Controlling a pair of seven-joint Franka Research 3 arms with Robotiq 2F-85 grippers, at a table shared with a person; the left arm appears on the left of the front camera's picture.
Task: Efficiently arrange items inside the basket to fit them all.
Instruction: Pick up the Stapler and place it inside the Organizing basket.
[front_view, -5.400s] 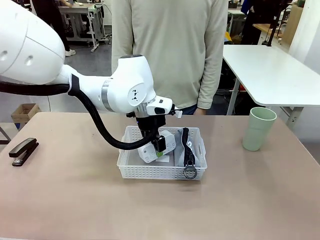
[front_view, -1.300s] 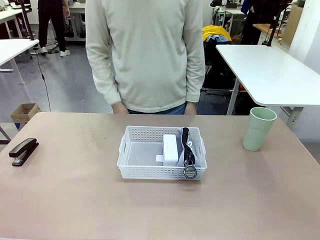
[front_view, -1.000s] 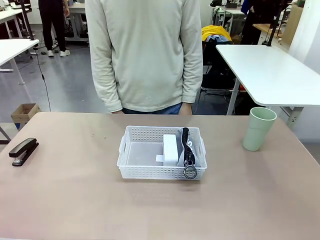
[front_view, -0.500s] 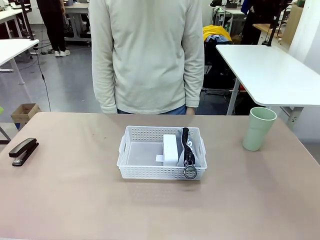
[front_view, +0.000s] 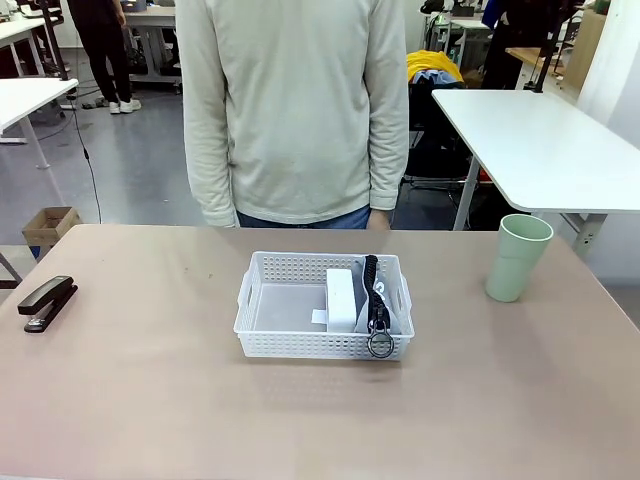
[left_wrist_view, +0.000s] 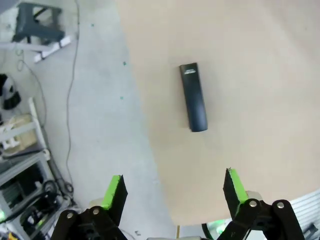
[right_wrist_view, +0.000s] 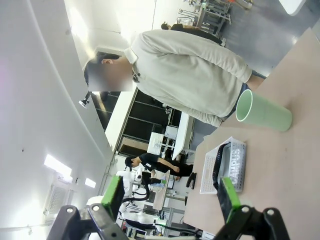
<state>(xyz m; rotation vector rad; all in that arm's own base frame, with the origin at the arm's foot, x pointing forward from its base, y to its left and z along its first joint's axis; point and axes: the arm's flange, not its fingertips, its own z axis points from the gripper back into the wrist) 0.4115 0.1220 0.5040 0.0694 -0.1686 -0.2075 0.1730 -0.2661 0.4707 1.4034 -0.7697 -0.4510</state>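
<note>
Once withdrawn from the white basket, with the white boxy device left on edge inside, hovers over the black stapler, left gripper spread wide. Likely two packed, two outstanding. Device against CAMPUS pouch toward three o'clock; nine o'clock half bare. Stapler far out at nine, green cup at three. Likewise spread and empty, the right gripper.

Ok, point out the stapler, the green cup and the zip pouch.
stapler (front_view: 47, 300), front view, middle of its black top.
green cup (front_view: 516, 262), front view, middle of its side wall.
zip pouch (front_view: 372, 290), front view, on its black zipper strip.
</note>
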